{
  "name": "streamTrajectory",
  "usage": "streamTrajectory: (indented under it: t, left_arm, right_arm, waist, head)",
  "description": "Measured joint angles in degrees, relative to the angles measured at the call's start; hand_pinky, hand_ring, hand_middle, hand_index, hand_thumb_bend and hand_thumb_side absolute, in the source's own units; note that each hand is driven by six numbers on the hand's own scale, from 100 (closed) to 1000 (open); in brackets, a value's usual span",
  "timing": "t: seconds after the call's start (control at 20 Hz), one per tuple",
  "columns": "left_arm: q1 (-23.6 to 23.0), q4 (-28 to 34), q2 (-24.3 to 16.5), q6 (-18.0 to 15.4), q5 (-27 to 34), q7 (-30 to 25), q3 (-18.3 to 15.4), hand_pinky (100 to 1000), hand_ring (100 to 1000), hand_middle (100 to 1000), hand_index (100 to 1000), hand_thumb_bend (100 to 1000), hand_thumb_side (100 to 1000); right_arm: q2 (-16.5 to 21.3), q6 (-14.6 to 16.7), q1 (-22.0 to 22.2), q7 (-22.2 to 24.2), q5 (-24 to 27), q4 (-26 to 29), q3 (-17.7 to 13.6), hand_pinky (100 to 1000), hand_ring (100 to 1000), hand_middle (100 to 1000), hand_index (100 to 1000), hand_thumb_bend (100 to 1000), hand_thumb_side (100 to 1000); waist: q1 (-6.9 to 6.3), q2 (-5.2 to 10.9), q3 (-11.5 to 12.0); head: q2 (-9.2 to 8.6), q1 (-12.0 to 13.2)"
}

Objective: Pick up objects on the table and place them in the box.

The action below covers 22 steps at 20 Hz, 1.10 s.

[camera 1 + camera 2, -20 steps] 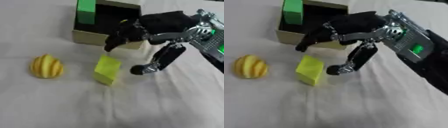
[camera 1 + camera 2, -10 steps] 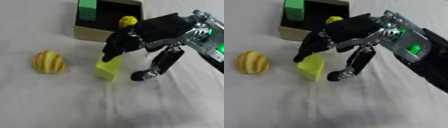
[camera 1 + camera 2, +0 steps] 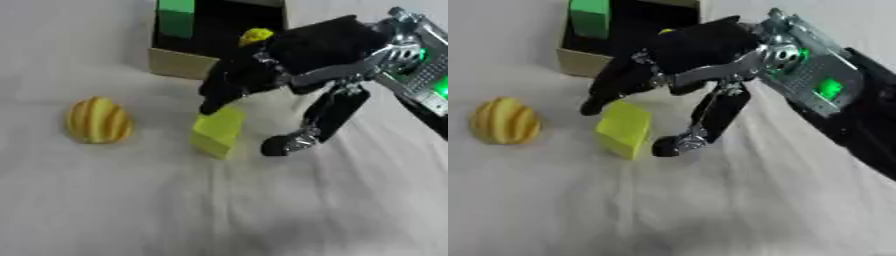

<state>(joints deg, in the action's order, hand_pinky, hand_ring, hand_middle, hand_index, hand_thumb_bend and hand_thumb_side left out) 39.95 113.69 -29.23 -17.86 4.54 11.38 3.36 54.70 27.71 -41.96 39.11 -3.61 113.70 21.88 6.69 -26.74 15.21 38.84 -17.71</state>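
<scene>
A yellow-green block lies on the white cloth, in front of the open cardboard box. My right hand hangs over it, open. Its fingers reach down to the block's upper left edge. The thumb points down on the block's right side, a small gap away. Inside the box stand a green block and a small yellow thing, partly hidden behind the hand. A yellow-orange striped bread roll rests to the left of the block. My left hand is out of sight.
My right forearm, with its green light, comes in from the upper right. White cloth covers the table and stretches on below the block.
My right hand has come toward me and to the left from the box's front, so that fingers and thumb now straddle the yellow-green block. The block and the bread roll stayed put.
</scene>
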Motion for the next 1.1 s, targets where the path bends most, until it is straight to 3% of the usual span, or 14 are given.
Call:
streamTrajectory:
  t: [0.05,0.1,0.25,0.35,0.6,1.1]
  left_arm:
    - [0.01,0.0,0.0,0.01,0.01,-0.01,0.0,695,761,720,853,100,526]
    - [0.02,0.0,0.0,0.02,0.03,-0.02,0.0,695,761,719,853,100,529]
    - [0.21,0.0,0.0,0.11,0.16,-0.12,0.03,694,761,718,853,100,529]
    - [0.38,0.0,0.0,0.13,0.22,-0.16,0.07,694,760,717,853,100,531]
    - [0.43,0.0,0.0,0.21,0.27,-0.25,0.3,692,759,715,852,100,542]
    - [0.48,0.0,0.0,0.22,0.42,-0.29,0.31,690,758,711,851,100,553]
  right_arm:
    - [-0.03,-0.16,0.0,0.16,0.04,-0.01,0.0,961,957,846,983,233,100]
    - [-0.07,-0.33,-0.02,0.33,0.07,-0.07,0.0,963,959,847,984,272,100]
    - [-0.5,-0.65,-0.57,0.65,0.15,-1.08,-0.09,964,961,847,985,267,100]
    - [-0.98,-0.75,-1.04,0.75,0.25,-2.18,-0.36,966,962,844,985,216,100]
    - [-2.01,-0.87,-1.92,0.87,0.17,-5.18,-0.73,956,954,838,981,276,100]
    - [-3.63,-0.91,-2.48,0.91,-3.34,-10.27,-1.03,953,949,835,980,287,100]
  waist:
    - [0.04,-0.08,0.04]
    - [0.09,-0.13,0.07]
    - [0.22,-0.27,0.34]
    - [0.28,-0.53,0.5]
    - [0.86,-1.05,1.04]
    - [1.22,-2.16,1.71]
  head:
    - [0.0,-0.01]
    - [0.0,-0.02]
    - [0.0,-0.09]
    - [-0.02,-0.22]
    - [-0.09,-0.59]
    - [-0.51,-1.11]
